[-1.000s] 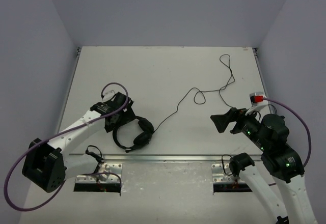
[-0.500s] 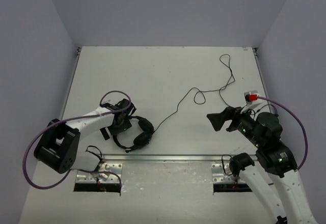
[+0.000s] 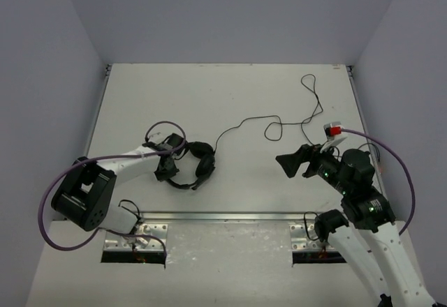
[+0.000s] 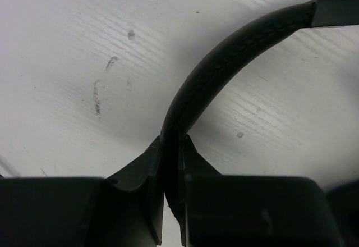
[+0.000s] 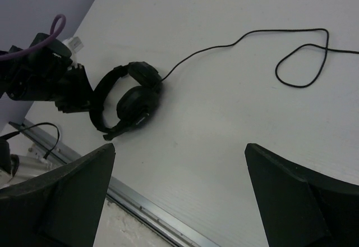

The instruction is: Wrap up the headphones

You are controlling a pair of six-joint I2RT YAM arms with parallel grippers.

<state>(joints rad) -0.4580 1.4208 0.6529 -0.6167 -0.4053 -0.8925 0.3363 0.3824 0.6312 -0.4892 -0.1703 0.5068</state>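
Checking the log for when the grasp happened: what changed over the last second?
The left gripper swung in and shut its jaws on the headband of the headphones, dragging them farther out; the cord followed. The right gripper stayed open, edging left. The cord's far loops look unchanged.

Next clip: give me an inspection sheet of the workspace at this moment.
Surface: white table, faint scuffs.
Job's things: headphones lie near-left; cord trails far-right in loose loops, unwrapped.
Clutter: nothing seen.
Grippers: left gripper shut on the headband; right gripper open, holding nothing, above the table.
Cables: purple cables, one on each arm, clear of the cord.
Surroundings: plain walls; metal rail along the near edge.
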